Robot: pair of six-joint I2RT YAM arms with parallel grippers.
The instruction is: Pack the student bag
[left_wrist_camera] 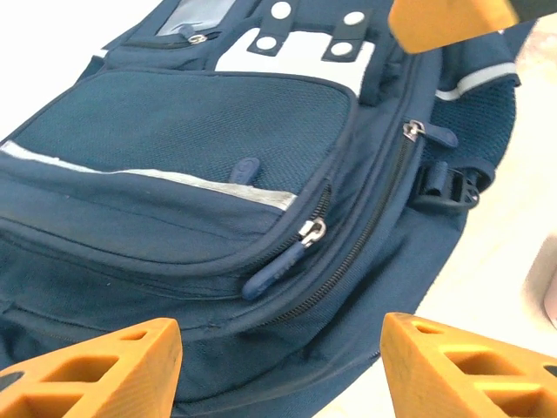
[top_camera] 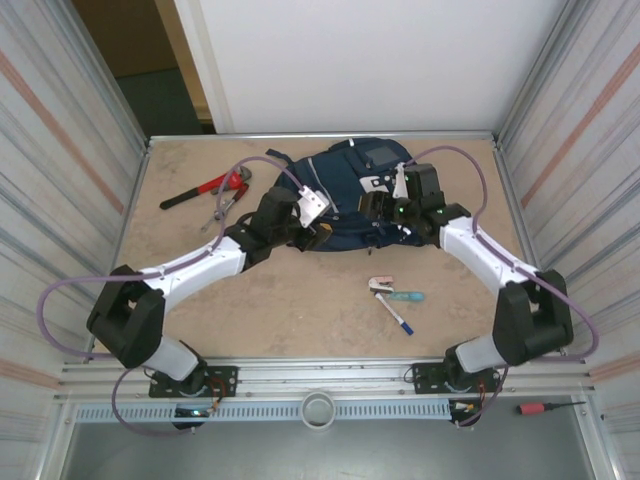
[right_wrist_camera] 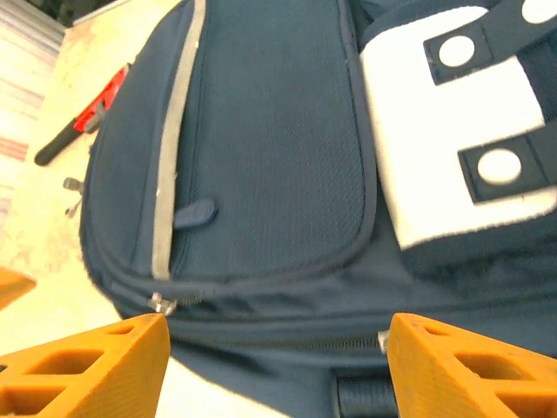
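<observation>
— How is the scene lit?
— Bright, even light is cast from above; only soft shadows are thrown on the worktop [top_camera: 300, 300].
— And sharpness?
— Beside the student bag [left_wrist_camera: 174, 131] the worktop is washed out white in the left wrist view; the right wrist view is softly blurred.
</observation>
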